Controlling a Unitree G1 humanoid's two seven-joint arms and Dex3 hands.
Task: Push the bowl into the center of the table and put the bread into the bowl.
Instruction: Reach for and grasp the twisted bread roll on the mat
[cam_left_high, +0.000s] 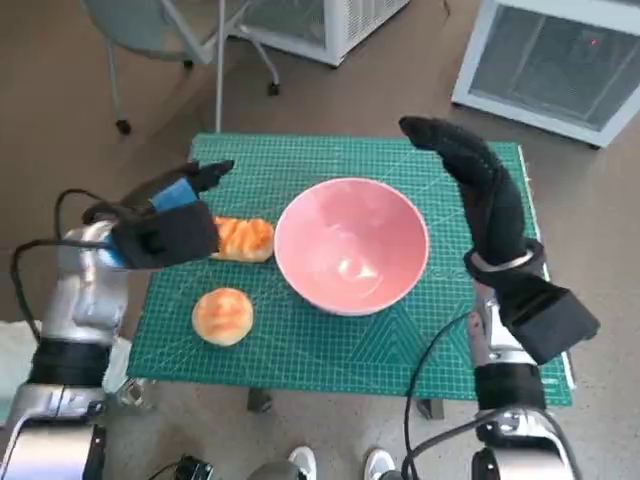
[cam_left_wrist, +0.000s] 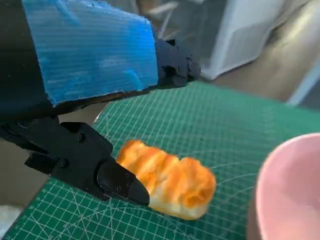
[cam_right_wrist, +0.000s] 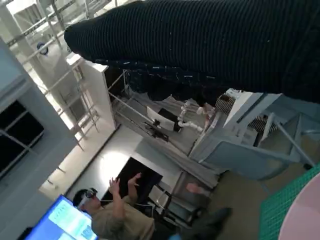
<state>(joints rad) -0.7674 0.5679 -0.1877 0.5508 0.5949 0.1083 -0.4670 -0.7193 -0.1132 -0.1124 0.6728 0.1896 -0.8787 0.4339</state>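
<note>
A pink bowl (cam_left_high: 352, 244) stands near the middle of the green cutting mat (cam_left_high: 330, 350); its rim (cam_left_wrist: 290, 190) shows in the left wrist view. A long orange bread (cam_left_high: 244, 239) lies just left of the bowl, also seen close up (cam_left_wrist: 175, 181). A round bun (cam_left_high: 222, 315) lies nearer the front. My left hand (cam_left_high: 165, 225) hovers over the long bread's left end, fingers (cam_left_wrist: 115, 180) apart, holding nothing. My right hand (cam_left_high: 480, 190) is raised at the bowl's right side, fingers stretched out and empty; the glove (cam_right_wrist: 210, 45) shows in the right wrist view.
A chair base with castors (cam_left_high: 190, 50) and white appliances (cam_left_high: 550, 60) stand on the floor beyond the table. A person (cam_right_wrist: 115, 215) sits by a blue screen in the right wrist view. Shoes (cam_left_high: 335, 462) show at the table's front edge.
</note>
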